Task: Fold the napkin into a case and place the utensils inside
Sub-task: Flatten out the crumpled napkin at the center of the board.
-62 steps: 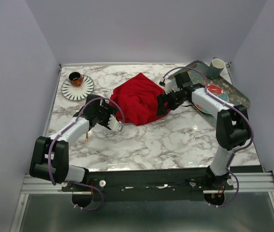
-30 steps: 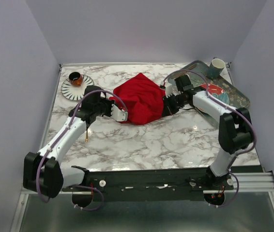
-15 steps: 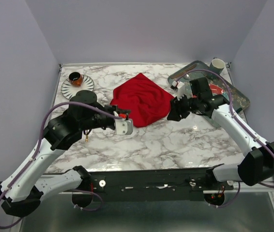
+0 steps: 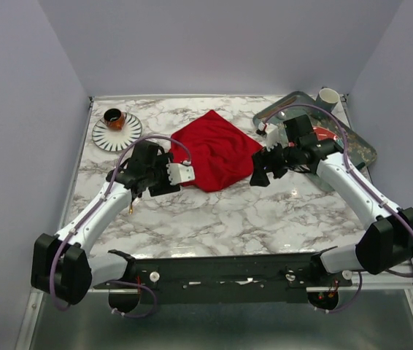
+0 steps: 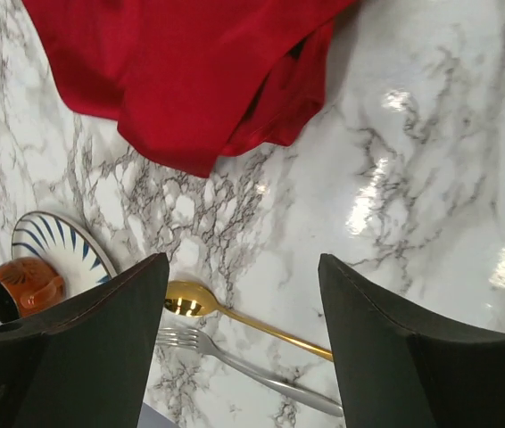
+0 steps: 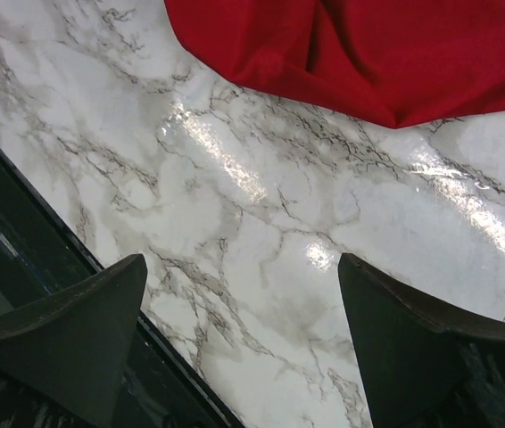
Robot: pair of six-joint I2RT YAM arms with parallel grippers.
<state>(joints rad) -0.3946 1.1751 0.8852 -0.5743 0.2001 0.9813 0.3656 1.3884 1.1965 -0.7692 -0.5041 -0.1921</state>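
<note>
Across the lower half of the top view: bare marble of the table, open for passing from either side. Centre blocked by the rumpled red napkin, with the left gripper and the right gripper just beside its edges, jaws spread wide. Upper left: striped plate with a brown cup. Upper right: tray with a grey-teal cup. Low in the left wrist view: spoon and fork side by side, apart from the napkin.

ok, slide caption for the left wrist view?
Open left gripper frames spoon and fork; loose red napkin beyond, cup and saucer nearby.
</note>
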